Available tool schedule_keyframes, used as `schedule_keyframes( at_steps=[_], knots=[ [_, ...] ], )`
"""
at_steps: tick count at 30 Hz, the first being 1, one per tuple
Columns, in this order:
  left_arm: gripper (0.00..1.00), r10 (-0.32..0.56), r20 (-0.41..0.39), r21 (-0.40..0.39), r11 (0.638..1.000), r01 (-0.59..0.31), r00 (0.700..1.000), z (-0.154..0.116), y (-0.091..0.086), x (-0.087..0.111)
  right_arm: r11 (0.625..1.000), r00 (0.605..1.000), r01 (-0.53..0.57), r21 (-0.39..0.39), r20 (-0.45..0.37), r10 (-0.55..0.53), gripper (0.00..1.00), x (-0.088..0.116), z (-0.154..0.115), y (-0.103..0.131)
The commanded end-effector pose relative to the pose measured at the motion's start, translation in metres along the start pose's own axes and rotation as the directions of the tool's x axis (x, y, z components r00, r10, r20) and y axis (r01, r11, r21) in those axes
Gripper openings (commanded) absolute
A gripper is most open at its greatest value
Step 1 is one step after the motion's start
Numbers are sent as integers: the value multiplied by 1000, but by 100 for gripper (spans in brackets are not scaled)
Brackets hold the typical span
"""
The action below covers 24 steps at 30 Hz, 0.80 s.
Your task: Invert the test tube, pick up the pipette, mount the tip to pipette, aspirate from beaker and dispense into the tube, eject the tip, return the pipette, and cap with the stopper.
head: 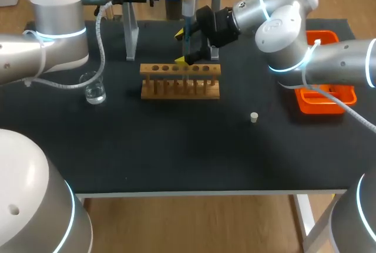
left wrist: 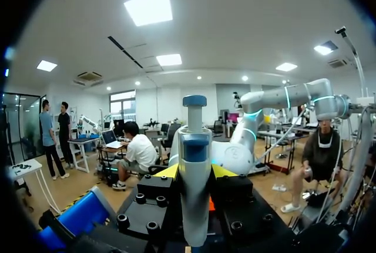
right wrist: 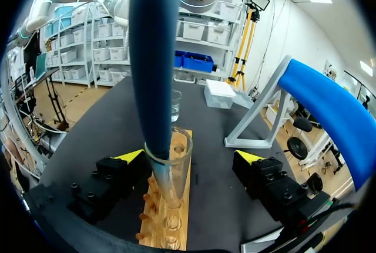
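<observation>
Two cautions: left hand (left wrist: 195, 172) seemingly clamped on the pipette (left wrist: 194, 147), right hand (right wrist: 189, 157) wide open around the tube (right wrist: 171, 175), so dispense slowly and stay centred.

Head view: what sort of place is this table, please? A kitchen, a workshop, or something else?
Most likely a robotics laboratory bench set up for liquid handling: it holds a wooden test tube rack and a glass beaker, and the left pincer grips a pipette.
</observation>
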<state>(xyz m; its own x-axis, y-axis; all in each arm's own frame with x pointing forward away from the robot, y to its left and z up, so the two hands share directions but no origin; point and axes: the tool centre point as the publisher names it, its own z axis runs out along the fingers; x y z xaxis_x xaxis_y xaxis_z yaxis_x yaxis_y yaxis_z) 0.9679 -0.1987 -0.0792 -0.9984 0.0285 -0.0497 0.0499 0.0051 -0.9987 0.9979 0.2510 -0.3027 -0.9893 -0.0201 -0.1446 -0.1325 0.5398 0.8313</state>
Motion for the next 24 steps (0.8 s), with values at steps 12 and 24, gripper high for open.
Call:
schedule_keyframes(
  at_steps=[12,24],
  knots=[
    [0,1,3,1,1000,-1,1000,0,0,0,1000,1000,0,2,-1,0,100,0,-1,0],
    [0,1,3,1,1000,-1,1000,0,0,0,999,1000,1,-37,20,0,100,10,-30,-1]
  ],
)
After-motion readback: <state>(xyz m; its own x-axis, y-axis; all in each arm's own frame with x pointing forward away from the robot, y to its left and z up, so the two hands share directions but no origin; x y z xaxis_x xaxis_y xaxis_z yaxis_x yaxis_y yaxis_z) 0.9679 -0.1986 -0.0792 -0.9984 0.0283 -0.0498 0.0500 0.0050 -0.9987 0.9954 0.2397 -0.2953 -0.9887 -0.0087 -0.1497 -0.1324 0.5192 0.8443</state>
